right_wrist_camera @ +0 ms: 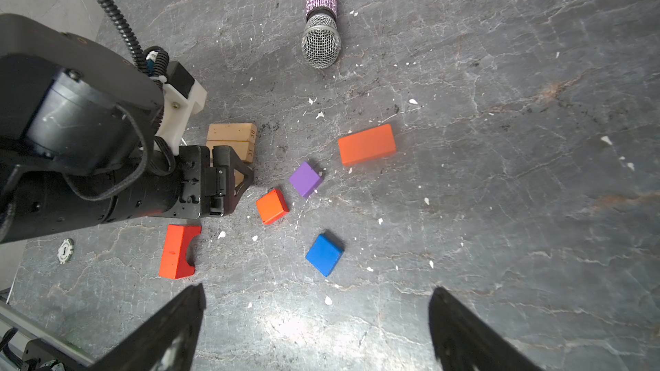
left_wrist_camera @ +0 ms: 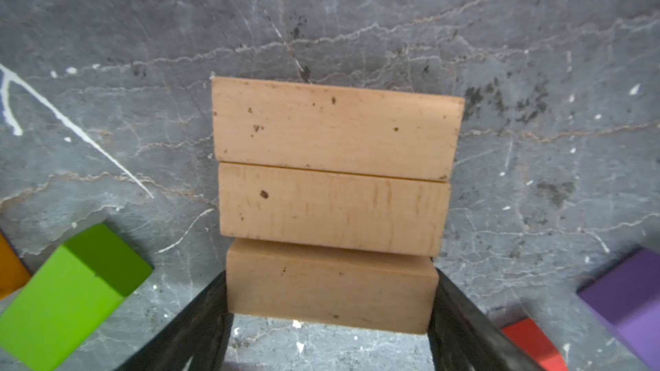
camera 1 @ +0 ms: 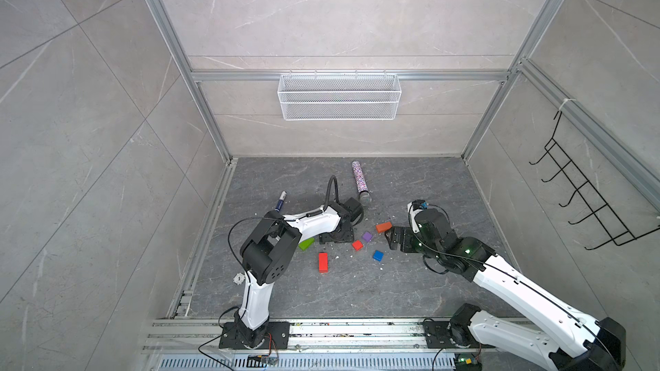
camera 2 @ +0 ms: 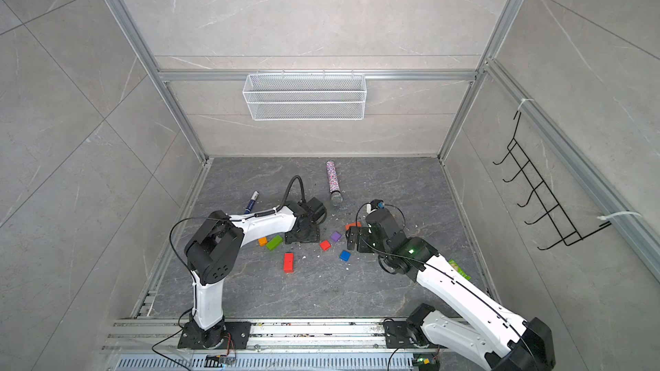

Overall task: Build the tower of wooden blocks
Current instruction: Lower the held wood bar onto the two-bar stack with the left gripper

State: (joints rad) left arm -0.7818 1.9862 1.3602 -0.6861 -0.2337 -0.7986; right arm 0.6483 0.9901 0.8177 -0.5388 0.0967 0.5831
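Tabletop (camera 1: 410, 180) in both top views carries a green block (camera 1: 306, 243), red oblong (camera 1: 323, 262), red cube (camera 1: 357, 245), purple cube (camera 1: 367, 236), blue cube (camera 1: 378, 255) and orange oblong (camera 1: 384, 226), all apart. The left gripper (camera 1: 336, 238) points down beside the green block. The right gripper (camera 1: 391, 239) hangs just beside the orange oblong.

Left wrist view: two tan blocks (left_wrist_camera: 334, 130) lie side by side, touching. A third tan block (left_wrist_camera: 330, 290) sits against them, with the jaws pressed on both its ends.

Right wrist view: the right jaws stand wide over bare tabletop near the blue cube. A microphone (right_wrist_camera: 321, 12) lies beyond.
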